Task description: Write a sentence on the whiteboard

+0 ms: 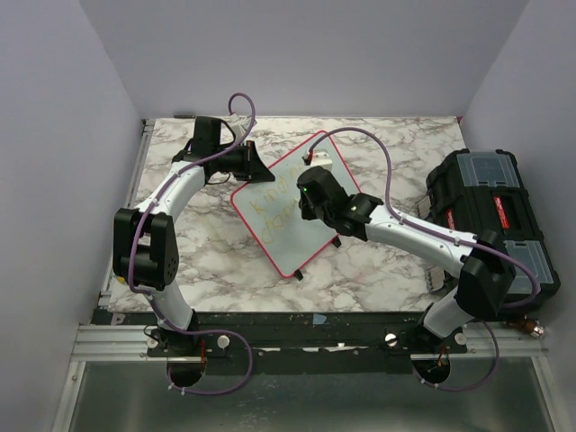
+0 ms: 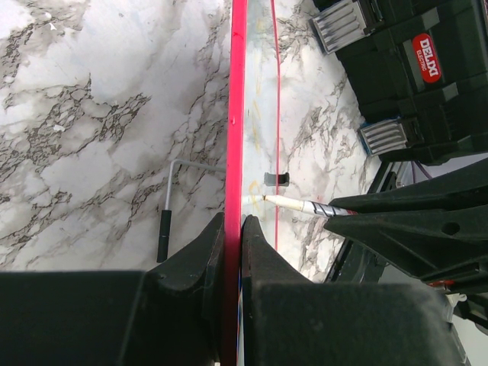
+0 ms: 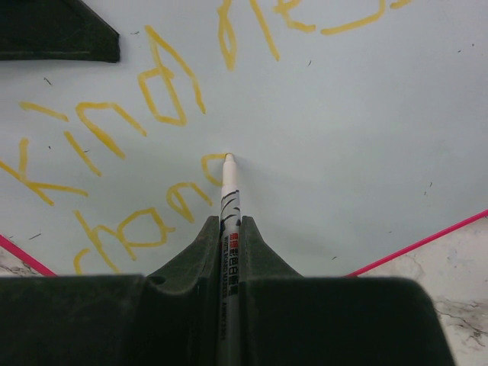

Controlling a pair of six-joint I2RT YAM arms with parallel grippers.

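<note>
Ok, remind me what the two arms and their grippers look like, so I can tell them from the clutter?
Both arms match: the left arm and right arm have glossy white links between chunky black joint housings, with a purple cable looping along each. The left gripper and right gripper are matte black, with wedge-shaped fingers tapering to tips.

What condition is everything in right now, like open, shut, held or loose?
whiteboard: clamped by its edge
left pincer: shut on the whiteboard
marker: uncapped, tip on the whiteboard
right pincer: shut on the marker
sentence: two yellow lines written
toolbox: lid shut
</note>
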